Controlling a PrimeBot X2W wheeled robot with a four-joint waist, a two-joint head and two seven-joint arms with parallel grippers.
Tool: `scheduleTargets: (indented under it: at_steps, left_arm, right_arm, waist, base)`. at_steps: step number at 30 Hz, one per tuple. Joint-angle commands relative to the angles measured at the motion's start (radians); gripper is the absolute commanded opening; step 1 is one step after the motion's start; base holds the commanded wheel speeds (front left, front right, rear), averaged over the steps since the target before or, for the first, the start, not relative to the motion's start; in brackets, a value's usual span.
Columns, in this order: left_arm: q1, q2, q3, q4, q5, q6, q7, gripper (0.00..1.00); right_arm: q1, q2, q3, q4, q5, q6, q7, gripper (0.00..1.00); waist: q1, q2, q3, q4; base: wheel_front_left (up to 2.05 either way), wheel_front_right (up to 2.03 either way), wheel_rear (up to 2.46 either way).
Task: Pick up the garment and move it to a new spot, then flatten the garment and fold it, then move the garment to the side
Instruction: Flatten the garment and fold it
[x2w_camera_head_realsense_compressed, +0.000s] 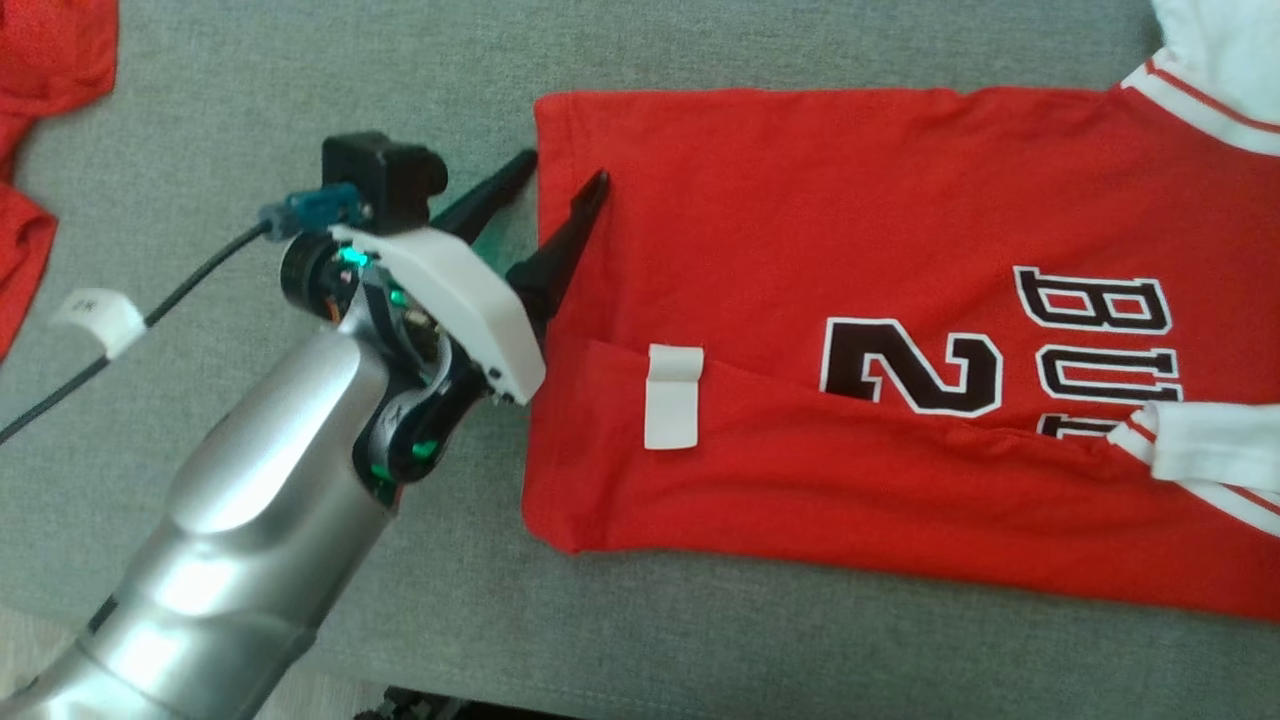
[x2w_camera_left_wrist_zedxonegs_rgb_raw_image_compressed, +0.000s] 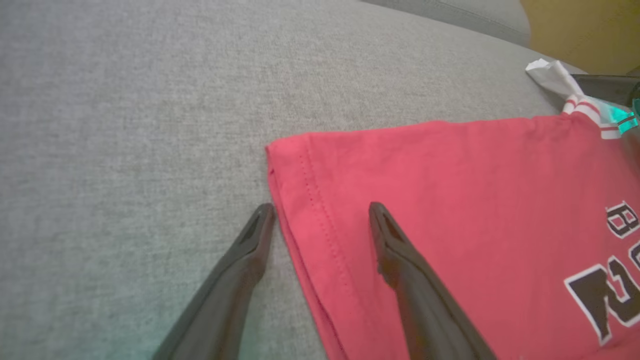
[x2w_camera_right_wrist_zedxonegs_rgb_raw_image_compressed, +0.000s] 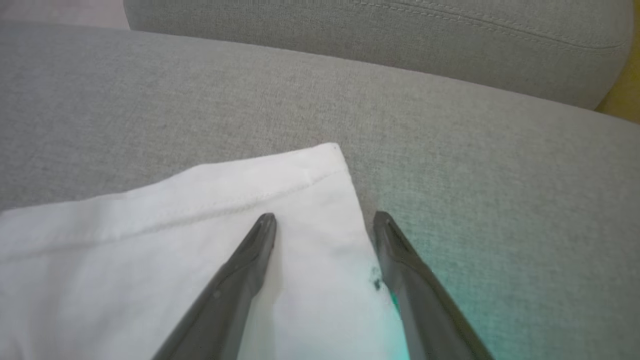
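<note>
Noting another red cloth (x2w_camera_head_realsense_compressed: 40, 60) at the far left, lying on the grey sofa seat (x2w_camera_head_realsense_compressed: 300, 80), well apart from the task garment. Seeing next a black cable (x2w_camera_head_realsense_compressed: 190, 275) carrying a white tag (x2w_camera_head_realsense_compressed: 100, 318) and running to the silver left arm (x2w_camera_head_realsense_compressed: 250, 500). Reading the left hand (x2w_camera_head_realsense_compressed: 565, 168) as spread wide, gripping nothing, straddling the left hem of the red jersey (x2w_camera_head_realsense_compressed: 800, 200) near its far corner: one finger (x2w_camera_left_wrist_zedxonegs_rgb_raw_image_compressed: 240, 270) over bare grey seat just beside the hem, the other over red fabric. Not managing to tell whether the tips are touching down. Finding the jersey lying flat across the seat, hem pointing left, shoulders pointing right, near long edge folded up over the body. Spotting a white label (x2w_camera_head_realsense_compressed: 672, 398) on that folded flap, near the hem. Moving right, picking out a black number 2 (x2w_camera_head_realsense_compressed: 910, 365) and black letters (x2w_camera_head_realsense_compressed: 1095, 305), both partly covered by the flap. Seeing a near white sleeve (x2w_camera_head_realsense_compressed: 1210, 455) with red-striped trim resting on the flap at the right edge, and a far white sleeve (x2w_camera_head_realsense_compressed: 1220, 50) at the top right corner. Reading the right hand (x2w_camera_right_wrist_zedxonegs_rgb_raw_image_compressed: 325, 216) as wide open too, holding nothing, one finger over a white sleeve corner, the other over grey seat just beside the sleeve edge, with the sofa back (x2w_camera_right_wrist_zedxonegs_rgb_raw_image_compressed: 400, 40) rising beyond.
</note>
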Motion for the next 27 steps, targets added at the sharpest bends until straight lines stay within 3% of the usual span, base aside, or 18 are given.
scheduleTargets:
  at_steps: [1, 15, 16, 17, 18, 27]
  left_arm:
    - [-0.027, 0.023, 0.028, 0.006, 0.010, -0.002, 0.000, 1.00]
    - [-0.093, -0.003, 0.004, 0.108, 0.002, -0.039, 0.031, 1.00]
    - [-0.096, -0.006, -0.001, 0.113, -0.002, -0.048, 0.039, 0.92]
    - [-0.098, -0.011, -0.001, 0.117, -0.008, -0.051, 0.041, 0.26]
    - [-0.102, -0.014, 0.003, 0.121, -0.009, -0.049, 0.036, 0.00]
    - [-0.107, 0.002, 0.054, 0.111, -0.006, -0.028, -0.047, 0.00]
  right_arm:
    - [-0.018, 0.003, 0.010, -0.011, -0.005, 0.008, 0.003, 1.00]
    - [-0.035, 0.021, 0.064, 0.056, 0.030, 0.008, 0.041, 1.00]
    - [-0.033, 0.029, 0.068, 0.060, 0.036, 0.008, 0.041, 1.00]
    - [-0.031, 0.037, 0.078, 0.064, 0.046, 0.008, 0.043, 0.45]
    - [-0.030, 0.042, 0.089, 0.063, 0.059, 0.008, 0.044, 0.00]
    - [-0.068, 0.027, 0.105, 0.018, 0.150, 0.008, -0.101, 0.00]
  waist:
    - [0.0000, 0.0000, 0.003, 0.001]
    - [0.0000, 0.0000, -0.004, -0.022]
    - [0.0000, 0.0000, -0.006, -0.023]
    - [0.0000, 0.0000, -0.007, -0.024]
    - [0.0000, 0.0000, -0.008, -0.025]
    - [0.0000, 0.0000, -0.039, -0.061]
  base:
    - [0.00, 0.00, 0.00]
    - [0.00, 0.00, 0.00]
    - [0.00, 0.00, 0.00]
    - [0.00, 0.00, 0.00]
    - [0.00, 0.00, 0.00]
    - [0.00, 0.00, 0.00]
